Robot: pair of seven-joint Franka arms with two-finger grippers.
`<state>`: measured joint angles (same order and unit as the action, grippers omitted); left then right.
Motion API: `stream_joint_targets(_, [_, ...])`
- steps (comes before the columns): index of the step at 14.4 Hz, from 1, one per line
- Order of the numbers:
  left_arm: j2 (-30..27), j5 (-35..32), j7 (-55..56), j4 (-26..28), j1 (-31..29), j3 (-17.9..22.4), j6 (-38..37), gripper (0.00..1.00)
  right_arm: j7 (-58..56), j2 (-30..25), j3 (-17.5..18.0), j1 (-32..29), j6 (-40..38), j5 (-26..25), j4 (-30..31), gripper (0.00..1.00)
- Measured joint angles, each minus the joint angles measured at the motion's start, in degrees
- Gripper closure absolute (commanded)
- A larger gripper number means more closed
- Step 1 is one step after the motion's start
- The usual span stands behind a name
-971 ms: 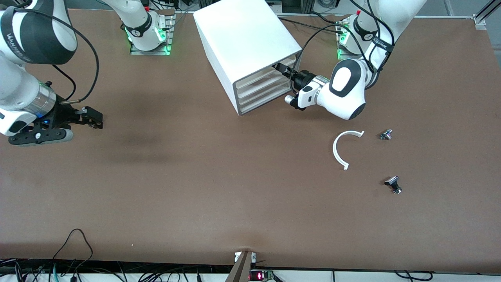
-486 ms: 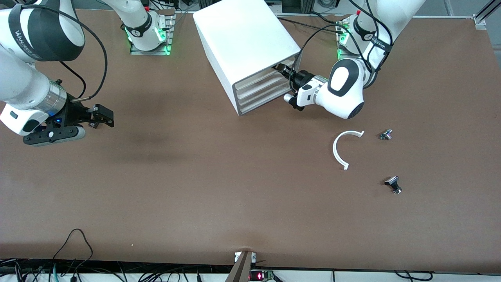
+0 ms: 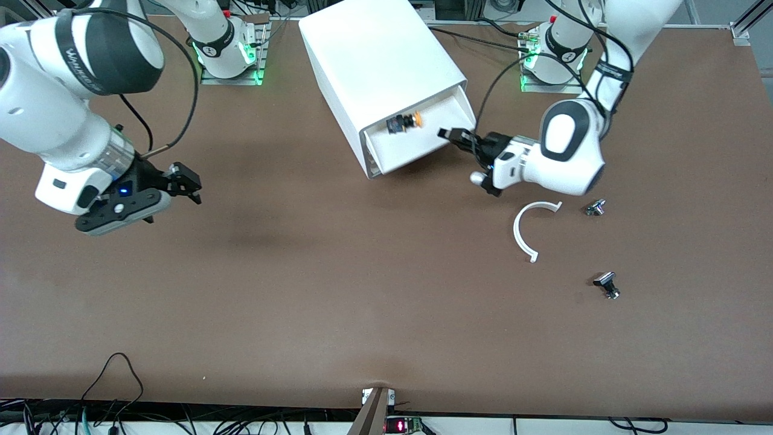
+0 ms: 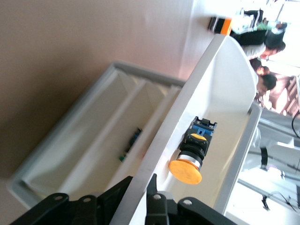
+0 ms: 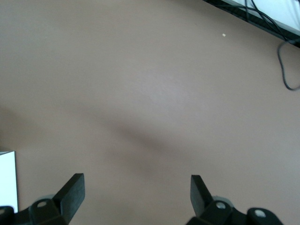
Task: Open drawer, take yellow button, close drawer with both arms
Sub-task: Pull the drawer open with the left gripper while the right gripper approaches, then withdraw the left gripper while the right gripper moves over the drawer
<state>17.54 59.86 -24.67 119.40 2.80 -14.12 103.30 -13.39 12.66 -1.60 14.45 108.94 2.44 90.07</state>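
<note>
The white cabinet (image 3: 374, 54) stands at the back of the table. Its top drawer (image 3: 423, 148) is pulled out. The button (image 3: 406, 122), orange cap and black body, lies on its side in it. My left gripper (image 3: 452, 134) is shut on the drawer's front lip at the corner toward the left arm's end. In the left wrist view the fingers (image 4: 157, 187) pinch the lip (image 4: 161, 145), with the button (image 4: 190, 157) just inside. My right gripper (image 3: 187, 181) is open and empty above bare table toward the right arm's end; its wrist view (image 5: 136, 187) shows mostly tabletop.
A white C-shaped ring (image 3: 531, 229) and two small metal parts (image 3: 595, 208) (image 3: 607, 284) lie on the table nearer the front camera, toward the left arm's end. A lower tray (image 4: 89, 150) holds a small dark part (image 4: 133, 139). Cables run along the table's front edge.
My left gripper has pulled the top drawer out, uncovering the button. My right arm has moved in over the table toward the cabinet.
</note>
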Motion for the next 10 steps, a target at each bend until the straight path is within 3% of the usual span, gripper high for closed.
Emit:
stream_joint_targets(3, [0.05,-1.09,0.0,-2.06,-0.51,2.86,1.2,1.0,-0.39,1.45,1.05,2.42,3.14,0.64,-1.47,0.0])
stream_joint_targets(4, [0.05,-1.27,0.0,-2.31,-0.6,3.22,1.3,0.79,-0.42,1.58,1.48,3.47,3.27,0.68,-1.79,0.0])
stream_joint_targets(5, [0.06,-1.32,0.0,-2.39,-0.61,3.37,1.34,0.01,-0.63,1.6,1.85,4.68,3.31,0.7,-2.06,0.0])
stream_joint_targets(10, [0.06,-1.33,0.12,-3.25,-0.93,3.69,7.47,0.0,-7.32,1.62,2.79,11.34,3.38,0.71,-3.7,0.0])
